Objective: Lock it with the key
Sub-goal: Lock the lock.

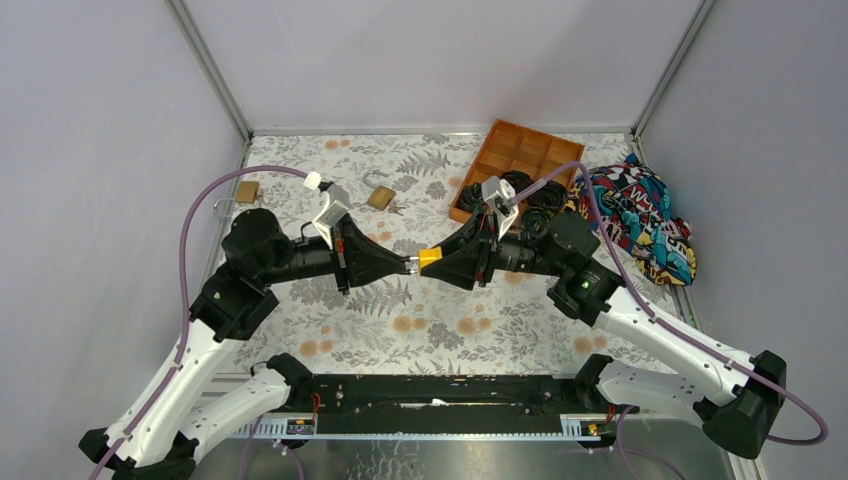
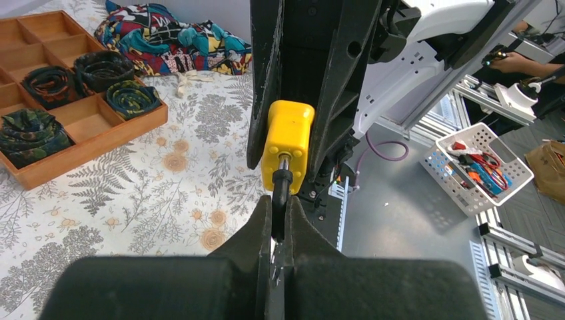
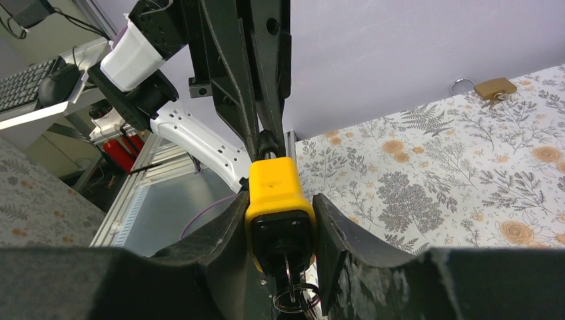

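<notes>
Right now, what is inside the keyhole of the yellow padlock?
A key sits in the yellow padlock, which the right pincer grips; its ring hangs out. The blade is hidden inside the body, so its depth cannot be judged.

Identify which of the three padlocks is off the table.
The yellow padlock, clamped in the right end effector with the left end effector pinching its shackle; both brass padlocks lie on the table.

Blade of key [image 3: 288, 275] unseen inside padlock [image 3: 276, 193]
</notes>
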Robot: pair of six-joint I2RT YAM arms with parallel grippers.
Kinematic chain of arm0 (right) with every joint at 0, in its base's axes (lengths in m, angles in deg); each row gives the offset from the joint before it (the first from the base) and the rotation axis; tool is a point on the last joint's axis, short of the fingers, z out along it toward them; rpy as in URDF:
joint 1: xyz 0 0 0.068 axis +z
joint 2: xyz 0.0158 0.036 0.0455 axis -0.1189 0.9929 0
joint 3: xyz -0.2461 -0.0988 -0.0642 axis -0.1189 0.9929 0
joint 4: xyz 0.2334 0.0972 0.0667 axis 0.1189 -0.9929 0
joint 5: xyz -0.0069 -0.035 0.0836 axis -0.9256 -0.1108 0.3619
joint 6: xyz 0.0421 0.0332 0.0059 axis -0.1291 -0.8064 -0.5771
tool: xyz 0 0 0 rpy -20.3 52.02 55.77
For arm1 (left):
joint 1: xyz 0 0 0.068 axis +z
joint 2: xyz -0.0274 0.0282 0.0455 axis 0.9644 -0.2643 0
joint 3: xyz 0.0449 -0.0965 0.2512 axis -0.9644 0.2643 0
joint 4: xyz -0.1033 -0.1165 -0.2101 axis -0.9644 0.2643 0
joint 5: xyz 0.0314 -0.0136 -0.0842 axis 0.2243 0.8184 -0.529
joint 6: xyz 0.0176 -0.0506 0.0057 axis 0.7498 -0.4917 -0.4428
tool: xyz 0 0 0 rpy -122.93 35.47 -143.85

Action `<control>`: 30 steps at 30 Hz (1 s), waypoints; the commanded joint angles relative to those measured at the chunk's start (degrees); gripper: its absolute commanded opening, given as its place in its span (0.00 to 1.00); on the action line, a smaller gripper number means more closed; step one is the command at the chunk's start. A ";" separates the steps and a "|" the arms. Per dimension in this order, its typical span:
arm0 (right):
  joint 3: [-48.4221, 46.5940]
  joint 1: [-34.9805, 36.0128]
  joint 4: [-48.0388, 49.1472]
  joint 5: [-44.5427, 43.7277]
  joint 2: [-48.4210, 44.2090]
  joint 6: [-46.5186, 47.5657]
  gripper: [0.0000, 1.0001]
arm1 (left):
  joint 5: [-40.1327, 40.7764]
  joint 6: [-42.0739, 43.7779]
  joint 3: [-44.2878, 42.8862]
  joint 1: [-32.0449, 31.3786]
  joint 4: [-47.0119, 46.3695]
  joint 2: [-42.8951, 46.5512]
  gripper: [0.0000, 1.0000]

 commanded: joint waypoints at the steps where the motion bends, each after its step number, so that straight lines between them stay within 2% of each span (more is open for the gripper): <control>1: -2.22 -0.24 10.29 -1.97 2.86 -3.04 0.00 | -1.45 -2.91 1.85 -0.62 -9.84 -0.57 0.00; 4: -0.37 -0.17 15.55 -3.76 4.71 -5.72 0.00 | -0.07 -4.15 3.85 -1.24 -14.89 -0.75 0.00; 9: 0.41 -0.03 18.58 -5.34 6.74 -7.29 0.00 | 2.60 -3.90 6.08 -2.24 -19.40 -1.48 0.00; 16: -0.54 1.32 17.48 -6.27 9.66 -6.61 0.00 | 4.37 -4.79 7.98 -4.65 -27.75 -3.62 0.00; 21: 2.28 1.32 19.75 -8.68 10.50 -6.24 0.00 | 3.48 -1.69 6.73 -6.06 -28.37 -4.94 0.00; 30: -1.28 1.32 23.64 -3.73 15.15 -8.99 0.00 | 4.34 2.67 7.06 -9.36 -28.85 -6.48 0.00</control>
